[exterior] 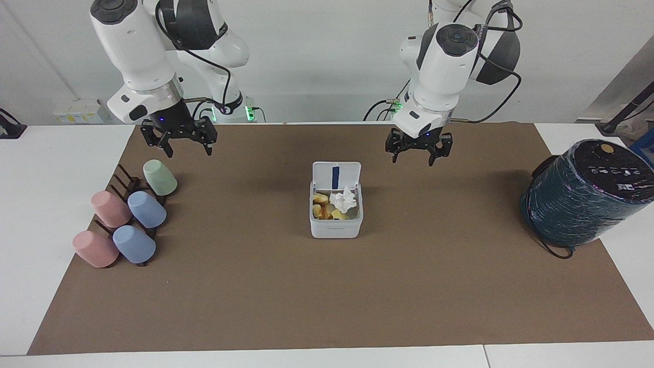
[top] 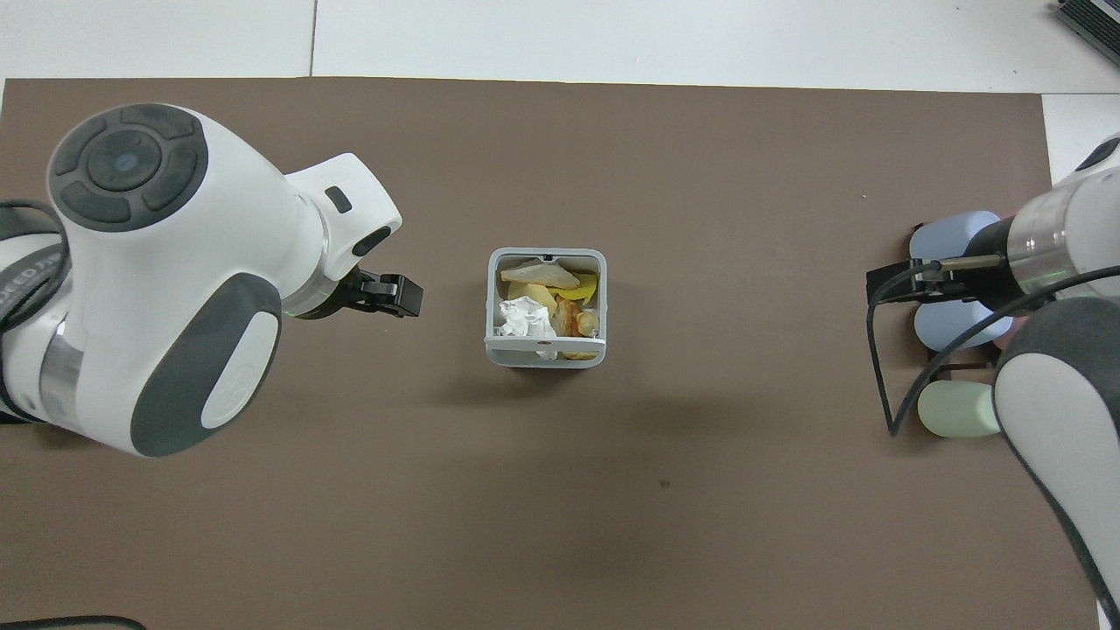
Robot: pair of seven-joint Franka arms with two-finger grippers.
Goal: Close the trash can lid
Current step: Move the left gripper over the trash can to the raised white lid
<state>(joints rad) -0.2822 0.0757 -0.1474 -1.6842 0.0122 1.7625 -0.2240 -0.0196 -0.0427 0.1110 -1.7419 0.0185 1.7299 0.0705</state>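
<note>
The small white trash can stands in the middle of the brown mat, filled with food scraps and a crumpled white tissue. Its lid stands upright on the hinge at the can's robot-side edge, with the blue underside strip showing. In the overhead view the can is open and the lid shows edge-on. My left gripper hangs open and empty over the mat beside the lid, toward the left arm's end; it also shows in the overhead view. My right gripper hangs open over the cup rack, apart from the can.
Several pastel cups lie on a dark rack at the right arm's end, also seen in the overhead view. A large dark teal wrapped cylinder stands at the left arm's end. The brown mat covers the table.
</note>
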